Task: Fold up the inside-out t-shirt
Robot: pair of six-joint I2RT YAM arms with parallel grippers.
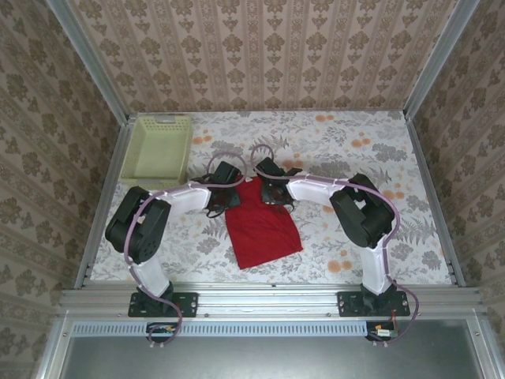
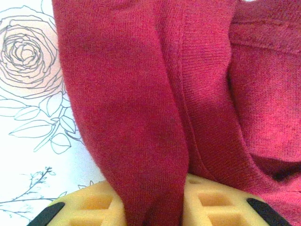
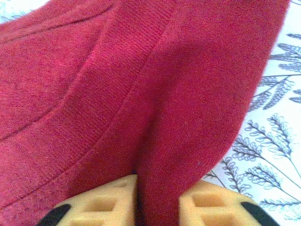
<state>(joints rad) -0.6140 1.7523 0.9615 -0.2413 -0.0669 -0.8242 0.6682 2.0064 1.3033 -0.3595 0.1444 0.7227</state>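
The desk (image 1: 355, 158) is covered with a pale cloth printed with grey flowers and leaves and a few orange blooms. In the wrist views the print shows up close, a rose outline to the left of the left gripper (image 2: 153, 207) and fern sprays to the right of the right gripper (image 3: 157, 202). Walls (image 1: 260, 47) papered in a brown and cream damask pattern close in the far side and both flanks, with a metal frame (image 1: 268, 296) along the near edge. A pale yellow-green perforated basket (image 1: 158, 146) sits in the far corner, to the left of and beyond the left gripper (image 1: 233, 192), apart from it.

The inside-out t-shirt (image 1: 264, 229) lies flat on the desk, starting between the two grippers and stretching from them toward the arm bases. Its long axis runs from far to near, leaning slightly right at the near end. It is narrow at the far end, by the grippers, and widens nearer the bases. Which end is the collar cannot be told.

The left gripper's yellow fingers (image 2: 94, 205) are closing on a fold of red cloth (image 2: 141, 94). The right gripper (image 1: 272, 192) sits just beside the left one, and its fingers (image 3: 103, 202) are likewise closing on a raised fold (image 3: 188, 94). A ribbed, stitched band crosses the cloth just beyond each gripper.
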